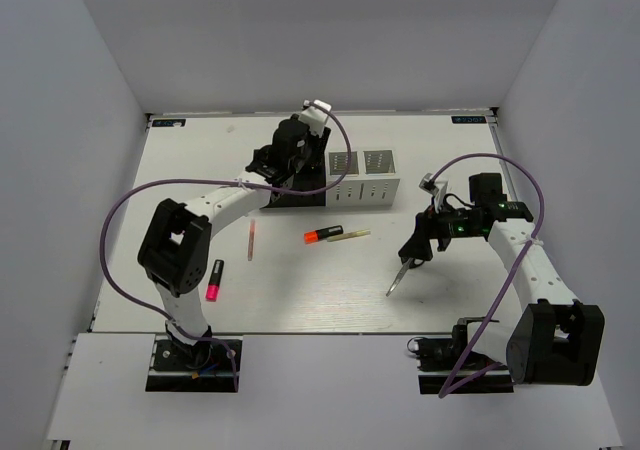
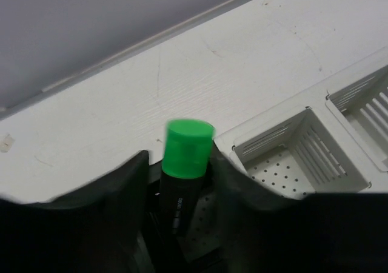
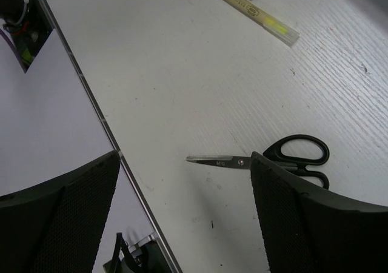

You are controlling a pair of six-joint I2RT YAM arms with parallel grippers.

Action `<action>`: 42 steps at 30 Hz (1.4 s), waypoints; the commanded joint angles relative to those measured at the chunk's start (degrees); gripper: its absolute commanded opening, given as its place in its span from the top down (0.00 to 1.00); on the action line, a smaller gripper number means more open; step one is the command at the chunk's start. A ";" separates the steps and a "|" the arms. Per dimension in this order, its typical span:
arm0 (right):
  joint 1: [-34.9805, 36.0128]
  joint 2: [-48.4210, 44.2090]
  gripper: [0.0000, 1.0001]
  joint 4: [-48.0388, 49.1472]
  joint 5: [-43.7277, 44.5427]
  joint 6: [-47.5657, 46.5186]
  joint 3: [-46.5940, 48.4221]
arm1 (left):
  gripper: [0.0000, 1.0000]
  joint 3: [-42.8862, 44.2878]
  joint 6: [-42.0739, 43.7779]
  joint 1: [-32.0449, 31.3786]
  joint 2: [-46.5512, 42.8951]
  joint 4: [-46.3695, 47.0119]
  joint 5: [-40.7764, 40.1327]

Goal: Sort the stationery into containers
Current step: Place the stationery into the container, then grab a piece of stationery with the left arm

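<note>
Grey walls enclose a white counter [image 1: 300, 300]. Left arm stretched to the far row of containers [image 1: 362, 177]; left gripper [image 2: 180, 161] releases a green-capped marker [image 2: 189, 148], cap uppermost, over a black cup beside a white one. Right arm folded at the elbow; right gripper [image 3: 185, 159] gapes wide and empty above the scissors [image 3: 227, 160], which lie flat. Print on the marker barrel, scissor blade and yellowish stick [image 3: 257, 15] is unreadable. One finger hides part of the scissor handles.
</note>
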 commanded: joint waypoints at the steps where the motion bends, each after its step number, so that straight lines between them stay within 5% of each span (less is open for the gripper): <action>1: -0.18 -0.47 0.11 -1.15 -2.32 -0.72 2.33 | 0.36 -0.90 0.02 0.10 -1.37 1.22 -1.43; 7: -0.35 -0.38 0.09 -2.55 -5.14 -0.46 3.13 | 0.13 -0.02 -2.26 0.10 -2.77 0.17 -1.43; 9: -0.35 -0.38 0.09 -2.47 -5.23 -0.63 3.13 | 0.12 0.15 -2.44 0.10 -4.26 -0.71 -1.43; 11: -0.35 -0.73 0.15 -2.47 -5.05 -0.54 3.04 | 0.25 -0.54 -4.62 -0.08 -6.37 -2.02 -1.34; 12: -0.35 -0.90 0.25 -2.55 -4.88 -0.81 3.04 | 0.38 -0.64 -5.77 0.10 -8.56 -2.90 -0.65; 13: -0.35 -0.99 0.45 -2.99 -4.96 -1.16 3.13 | 0.73 -1.25 -8.30 0.10 -9.88 -3.87 -0.38; 14: -0.18 -1.17 0.99 -2.73 -4.61 -1.07 3.30 | 0.87 -1.95 -10.33 0.01 -14.34 -8.14 0.49; 15: -0.35 -1.95 1.00 -2.73 -4.26 -0.98 3.39 | 0.97 -2.39 -12.79 0.10 -15.86 -11.75 0.59; 19: 0.70 -2.31 0.97 -0.01 -4.96 0.85 3.39 | 1.00 -8.89 -20.62 0.88 -26.84 -30.92 -1.78; 20: 1.40 -2.05 0.56 0.78 -5.57 1.47 3.74 | 0.97 -10.29 -23.59 1.41 -30.69 -35.65 -2.30; 23: 3.85 1.98 0.35 0.17 -7.51 2.70 6.72 | 0.41 -15.92 -27.47 4.48 -38.71 -46.91 -4.41; 24: 4.73 3.30 0.31 0.00 -6.99 3.32 7.86 | 0.36 -18.89 -28.27 5.10 -40.73 -55.30 -4.16; 26: 7.01 5.50 0.31 0.95 -2.54 7.17 9.53 | 0.25 -22.23 -29.59 7.04 -43.20 -62.85 -6.08; 29: 12.02 9.54 0.58 4.03 11.50 13.67 13.91 | 0.25 -29.80 -32.76 9.14 -46.54 -67.59 -7.31; 30: 14.21 10.68 0.74 4.04 14.52 16.39 15.42 | 0.24 -31.21 -34.33 10.11 -48.38 -67.34 -7.23; 32: 17.20 15.26 0.76 3.60 24.20 20.70 21.40 | 0.19 -36.57 -35.57 12.56 -49.27 -66.02 -5.75; 33: 18.09 16.57 0.69 3.95 26.39 21.51 22.54 | 0.14 -37.54 -36.62 13.27 -49.62 -65.49 -5.13; 35: 21.26 18.25 0.37 5.44 31.58 22.57 25.00 | 0.14 -40.61 -37.68 17.29 -48.66 -62.86 -0.59; 37: 23.10 19.48 0.23 5.18 31.26 21.87 25.62 | 0.14 -40.98 -37.34 19.69 -46.74 -60.93 2.59; 42: 23.38 16.85 0.20 8.25 28.00 20.02 18.78 | 0.20 -40.45 -33.29 24.09 -44.62 -54.87 2.70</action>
